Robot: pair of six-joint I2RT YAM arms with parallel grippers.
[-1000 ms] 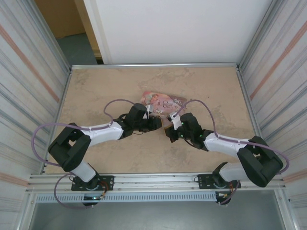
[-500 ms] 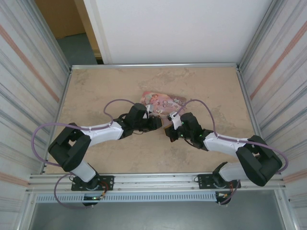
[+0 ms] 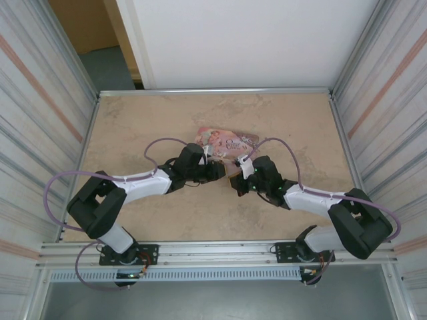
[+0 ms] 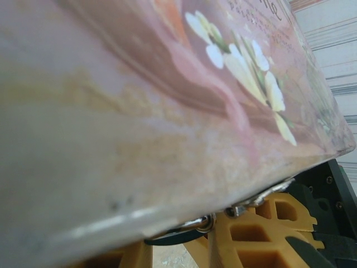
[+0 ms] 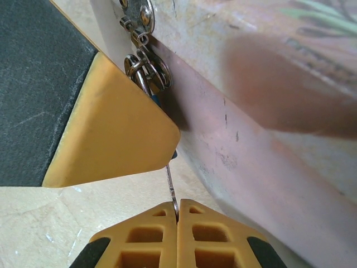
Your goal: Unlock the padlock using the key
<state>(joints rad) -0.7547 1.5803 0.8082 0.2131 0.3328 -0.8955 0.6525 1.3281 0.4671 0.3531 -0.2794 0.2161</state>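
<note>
Pink tin (image 3: 225, 141) sits mid-bench (image 3: 147, 120), slightly toward the far side. Left arm (image 3: 143, 183) comes in from the near left and right arm (image 3: 307, 199) from the near right. They meet at the tin's near edge. Left jaws and right jaws are just beside each other there, too small from the top to read.

Right wrist view:
- Right jaws are closed, with the yellow fingertips (image 5: 212, 234) pressed together on a thin metal key (image 5: 170, 181).
- The key blade runs up from the tips and disappears behind a yellow finger (image 5: 111, 134) of the left jaws.
- Padlock (image 5: 155, 100) shows only as a sliver of blue at that finger's edge, right against the tin's side wall. It sits just under a cluster of metal rings (image 5: 146, 70) hanging from the tin's clasp, and the finger hides the rest of it.
- Cannot tell whether the key tip is in the lock.

Left jaws have one finger lying over the padlock. Cannot tell whether they clamp it, but they stand slightly open.

Left wrist view:
- The tin's flowered lid is very close and blurred.
- A metal clasp (image 4: 203, 223) sits under the tin's lower edge.
- Yellow finger parts (image 4: 251, 234) are just below the clasp. Cannot tell whose they are.
</note>
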